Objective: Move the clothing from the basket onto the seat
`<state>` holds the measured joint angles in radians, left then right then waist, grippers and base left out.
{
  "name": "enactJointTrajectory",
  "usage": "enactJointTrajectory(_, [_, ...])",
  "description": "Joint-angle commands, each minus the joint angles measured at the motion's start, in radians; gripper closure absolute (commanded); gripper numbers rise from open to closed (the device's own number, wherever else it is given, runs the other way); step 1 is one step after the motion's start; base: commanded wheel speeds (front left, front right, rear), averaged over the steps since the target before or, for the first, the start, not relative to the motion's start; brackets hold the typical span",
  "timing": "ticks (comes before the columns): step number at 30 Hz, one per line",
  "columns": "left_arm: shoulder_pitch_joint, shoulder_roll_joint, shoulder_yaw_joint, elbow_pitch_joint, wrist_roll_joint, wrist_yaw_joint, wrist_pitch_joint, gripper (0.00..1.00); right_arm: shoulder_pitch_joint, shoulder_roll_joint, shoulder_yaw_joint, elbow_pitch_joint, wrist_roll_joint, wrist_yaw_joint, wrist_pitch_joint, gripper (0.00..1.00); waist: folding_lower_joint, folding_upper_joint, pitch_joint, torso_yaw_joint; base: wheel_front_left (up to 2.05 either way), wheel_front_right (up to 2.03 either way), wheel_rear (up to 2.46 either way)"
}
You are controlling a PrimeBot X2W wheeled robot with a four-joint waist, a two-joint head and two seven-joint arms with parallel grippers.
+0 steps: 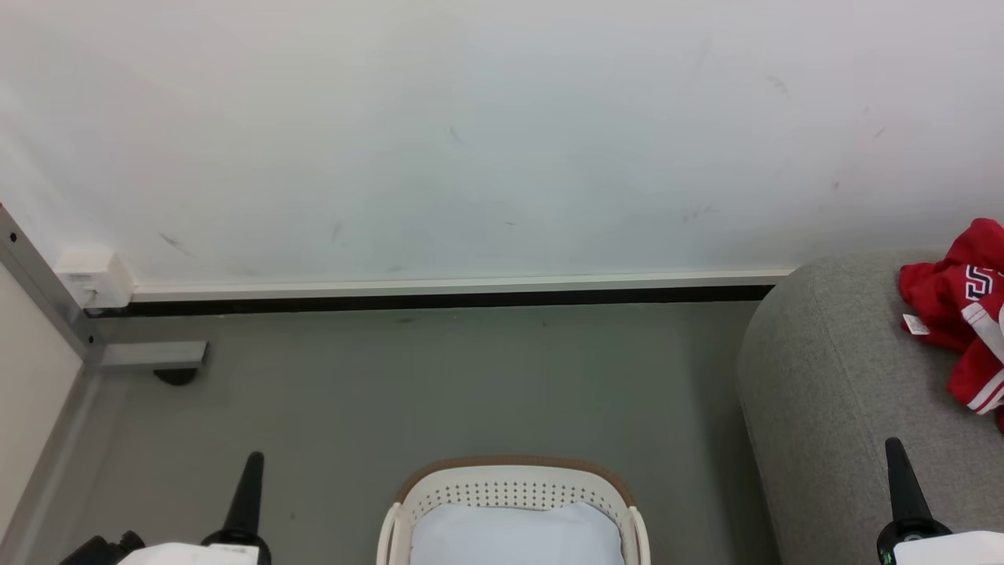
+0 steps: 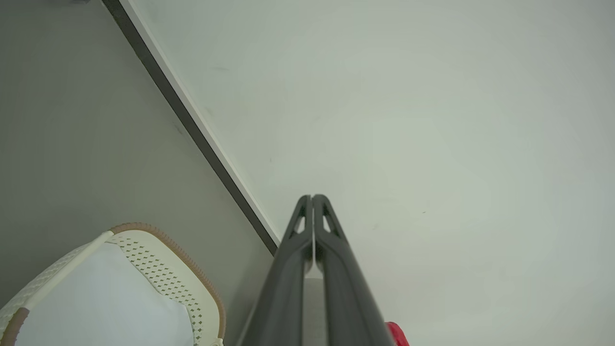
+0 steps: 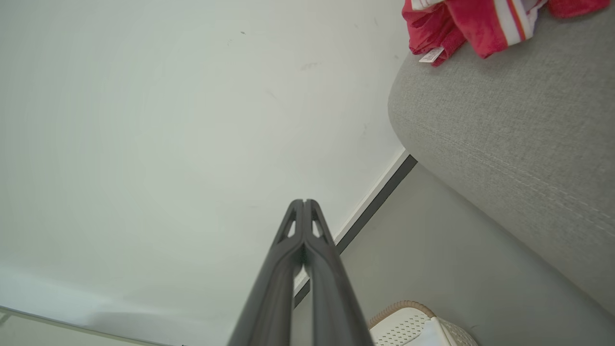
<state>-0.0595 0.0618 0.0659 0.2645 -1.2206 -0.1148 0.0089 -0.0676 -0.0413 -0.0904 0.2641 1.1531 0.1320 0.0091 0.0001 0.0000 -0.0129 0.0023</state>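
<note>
The red clothing [image 1: 961,314] with white stripe trim lies bunched on the grey seat [image 1: 831,392] at the right edge; it is also at the top of the right wrist view as clothing [image 3: 475,24] on the seat [image 3: 519,129]. The cream basket [image 1: 514,490] with a brown rim stands on the floor at the bottom centre, holding a pale blue-white pad [image 1: 514,534]. My left gripper [image 1: 252,459] is shut and empty at the lower left, left of the basket. Over the seat's front at the lower right, my right gripper [image 1: 894,447] is shut and empty too.
A white wall with a dark skirting strip [image 1: 439,298] runs behind the grey floor [image 1: 439,392]. A grey metal frame foot [image 1: 149,355] and a small white box [image 1: 92,278] sit at the left corner.
</note>
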Motion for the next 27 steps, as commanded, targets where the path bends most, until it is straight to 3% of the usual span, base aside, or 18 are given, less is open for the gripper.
enactJointTrajectory(1, [-0.019, 0.001, 0.009, -0.010, -0.040, -0.006, 0.010, 1.00, -0.022, -0.011, -0.005, -0.010, 0.040, -0.001, 0.009, 1.00, -0.0001, 0.0000, 0.001, 0.000, 0.00, 0.00, 0.00])
enactJointTrajectory(27, [-0.039, -0.006, 0.033, -0.016, -0.237, -0.013, 0.066, 1.00, -0.036, -0.012, -0.017, -0.017, 0.279, -0.002, 0.064, 1.00, -0.0001, 0.0000, 0.009, -0.001, 0.00, 0.00, 0.00])
